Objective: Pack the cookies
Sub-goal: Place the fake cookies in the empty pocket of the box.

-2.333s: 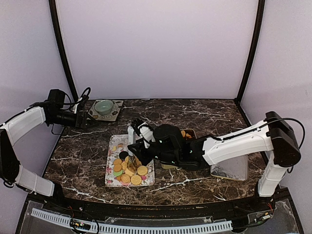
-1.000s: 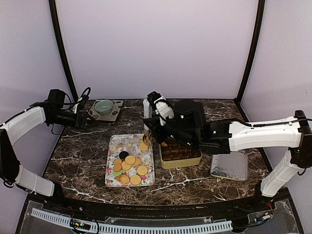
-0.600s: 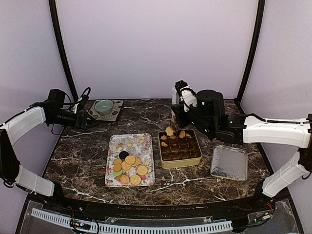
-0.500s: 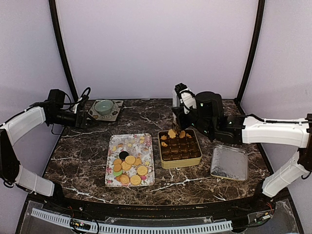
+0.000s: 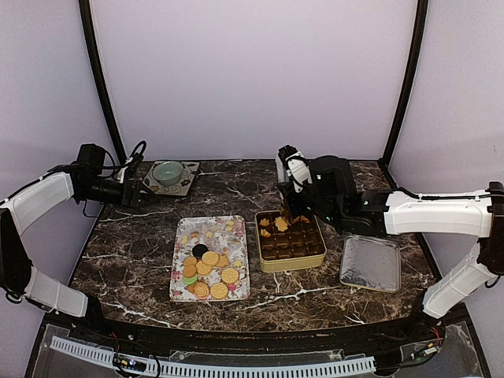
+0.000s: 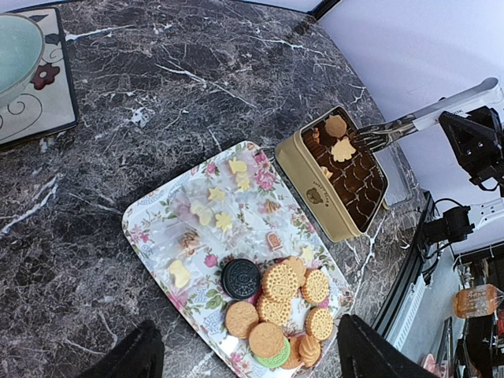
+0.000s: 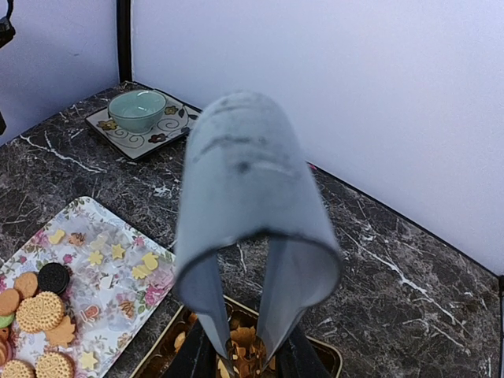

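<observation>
Several round cookies [image 5: 206, 272], golden with one dark and one green, lie at the near end of the flowered tray [image 5: 213, 228]; they also show in the left wrist view [image 6: 283, 307] and the right wrist view [image 7: 39, 307]. My right gripper [image 5: 288, 191] [image 7: 240, 358] is shut on metal tongs [image 7: 244, 205]. The tongs pinch a golden leaf-shaped cookie [image 6: 342, 150] [image 7: 246, 345] over the far left cups of the gold tin [image 5: 290, 264] [image 6: 315, 189]. My left gripper [image 5: 140, 193] [image 6: 244, 358] is open and empty, far left, beside the bowl's plate, above the table.
A green bowl [image 5: 168, 172] [image 7: 136, 109] sits on a patterned square plate at the back left. A silver lid [image 5: 370, 264] lies right of the tin. Small star and flower shapes [image 6: 216, 209] lie on the tray's far half.
My right arm has carried the tongs with a cookie from the tray, up and right, then down over the tin's far left corner. The left arm has not moved.
</observation>
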Motion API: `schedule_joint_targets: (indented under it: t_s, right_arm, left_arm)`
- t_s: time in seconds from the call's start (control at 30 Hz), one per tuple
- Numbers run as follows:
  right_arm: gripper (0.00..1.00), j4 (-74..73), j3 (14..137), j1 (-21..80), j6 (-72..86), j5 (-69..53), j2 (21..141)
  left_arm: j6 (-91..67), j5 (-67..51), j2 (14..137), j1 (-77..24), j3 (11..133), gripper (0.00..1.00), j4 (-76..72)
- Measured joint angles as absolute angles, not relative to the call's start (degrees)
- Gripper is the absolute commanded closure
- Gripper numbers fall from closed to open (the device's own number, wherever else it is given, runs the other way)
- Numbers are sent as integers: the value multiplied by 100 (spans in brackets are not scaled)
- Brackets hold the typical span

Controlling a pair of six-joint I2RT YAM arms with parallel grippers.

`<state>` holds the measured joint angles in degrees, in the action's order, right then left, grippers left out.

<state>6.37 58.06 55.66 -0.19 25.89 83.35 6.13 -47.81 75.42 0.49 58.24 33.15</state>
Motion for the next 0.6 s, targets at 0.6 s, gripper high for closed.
schedule_joint_targets:
  t_s: [0.6]
  right_arm:
    - [73,639,5734,5566,8,2493,8307]
  left_arm:
    - [576,-4781,7542,49,5826,21,3315]
